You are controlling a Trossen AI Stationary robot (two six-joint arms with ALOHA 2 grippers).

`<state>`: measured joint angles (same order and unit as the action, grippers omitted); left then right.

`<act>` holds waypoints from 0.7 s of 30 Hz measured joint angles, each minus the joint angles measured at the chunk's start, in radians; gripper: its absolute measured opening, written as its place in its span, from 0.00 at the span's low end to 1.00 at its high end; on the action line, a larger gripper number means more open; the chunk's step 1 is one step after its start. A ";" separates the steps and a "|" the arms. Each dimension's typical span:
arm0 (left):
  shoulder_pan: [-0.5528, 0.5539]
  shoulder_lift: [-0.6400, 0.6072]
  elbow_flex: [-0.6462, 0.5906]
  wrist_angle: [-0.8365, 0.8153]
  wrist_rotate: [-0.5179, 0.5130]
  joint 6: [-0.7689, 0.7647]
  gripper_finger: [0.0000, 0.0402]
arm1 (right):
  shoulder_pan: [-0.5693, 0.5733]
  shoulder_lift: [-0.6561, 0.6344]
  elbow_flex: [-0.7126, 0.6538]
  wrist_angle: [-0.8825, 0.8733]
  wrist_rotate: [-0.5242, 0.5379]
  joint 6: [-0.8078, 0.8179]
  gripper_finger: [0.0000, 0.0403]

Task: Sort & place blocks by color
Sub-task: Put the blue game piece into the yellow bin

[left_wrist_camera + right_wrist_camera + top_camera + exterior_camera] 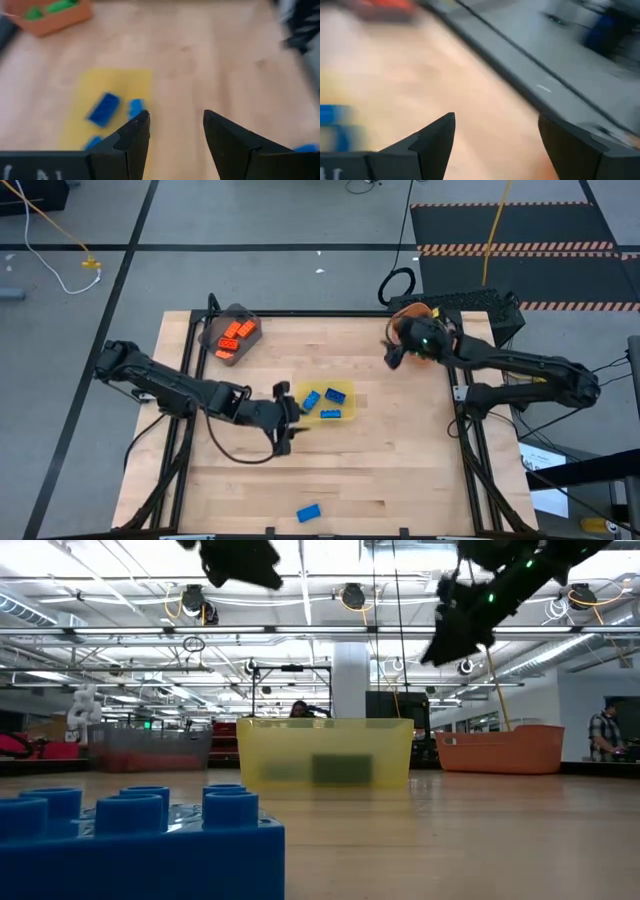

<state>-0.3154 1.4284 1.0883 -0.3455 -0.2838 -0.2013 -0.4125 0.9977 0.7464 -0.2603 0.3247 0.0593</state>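
Observation:
Both grippers are open and empty. My left gripper (288, 418) (175, 117) hovers at the left side of the yellow bin (345, 392), which holds three blue blocks (330, 395). My right gripper (395, 352) (495, 120) hangs above the table by the orange bin (408, 312) at the far right. In the left wrist view that orange bin (75, 17) holds green blocks (60, 6). One loose blue block (308, 512) (140, 840) lies flat on the wood near the table's near edge. Orange blocks (235, 335) lie in the grey bin (222, 358).
The grey bin stands at the table's far left, the yellow bin in the middle, the orange bin at the far right corner. Bare wood (400, 460) stretches between the yellow bin and the near edge. People show in the room behind the table (605, 730).

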 joint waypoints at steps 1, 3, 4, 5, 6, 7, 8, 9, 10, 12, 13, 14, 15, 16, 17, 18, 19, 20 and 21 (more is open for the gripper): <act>-0.014 -0.001 0.001 0.003 0.016 -0.036 0.46 | 0.028 -0.012 -0.004 0.026 -0.053 0.006 0.69; -0.047 0.000 0.001 0.000 0.022 -0.104 0.46 | 0.089 -0.029 -0.022 0.084 -0.131 0.008 0.69; -0.064 0.001 0.001 0.000 0.022 -0.130 0.46 | 0.127 -0.031 -0.034 0.100 -0.150 0.008 0.69; -0.078 0.006 0.001 0.005 0.021 -0.157 0.46 | 0.163 -0.031 -0.045 0.116 -0.163 0.008 0.69; -0.092 0.012 0.001 0.018 0.018 -0.185 0.46 | 0.198 -0.029 -0.054 0.129 -0.172 0.008 0.69; -0.111 0.021 0.001 0.029 0.014 -0.215 0.46 | 0.234 -0.028 -0.063 0.129 -0.173 0.008 0.69; -0.128 0.028 0.001 0.036 0.012 -0.242 0.46 | 0.269 -0.028 -0.072 0.128 -0.173 0.008 0.69; -0.146 0.035 0.000 0.054 0.010 -0.265 0.46 | 0.302 -0.024 -0.080 0.129 -0.173 0.010 0.69; -0.166 0.043 0.000 0.088 0.008 -0.279 0.46 | 0.334 -0.022 -0.088 0.132 -0.172 0.017 0.69; -0.206 0.061 0.001 0.155 0.007 -0.299 0.46 | 0.392 -0.022 -0.106 0.120 -0.172 0.041 0.69; -0.224 0.071 0.001 0.178 0.008 -0.308 0.46 | 0.418 -0.022 -0.110 0.122 -0.170 0.056 0.69; -0.243 0.082 0.001 0.197 0.008 -0.316 0.46 | 0.443 -0.022 -0.111 0.132 -0.163 0.069 0.69; -0.257 0.092 0.001 0.217 0.009 -0.327 0.46 | 0.468 -0.022 -0.114 0.137 -0.144 0.081 0.69; -0.270 0.104 0.001 0.238 0.008 -0.341 0.46 | 0.490 -0.022 -0.119 0.144 -0.123 0.087 0.69; -0.281 0.114 0.001 0.250 0.007 -0.359 0.46 | 0.511 -0.022 -0.126 0.159 -0.104 0.088 0.69; -0.293 0.126 0.001 0.251 0.001 -0.378 0.46 | 0.529 -0.021 -0.134 0.186 -0.089 0.086 0.69; -0.302 0.141 0.001 0.251 -0.006 -0.403 0.46 | 0.542 -0.021 -0.143 0.217 -0.087 0.082 0.69; -0.309 0.159 0.001 0.257 -0.009 -0.427 0.46 | 0.552 -0.021 -0.153 0.252 -0.087 0.076 0.69; -0.313 0.180 0.001 0.264 -0.011 -0.445 0.46 | 0.559 -0.022 -0.162 0.287 -0.088 0.071 0.69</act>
<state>-0.6286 1.6080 1.0893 -0.0813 -0.2943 -0.6462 0.1463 0.9760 0.5839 0.0266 0.2365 0.1302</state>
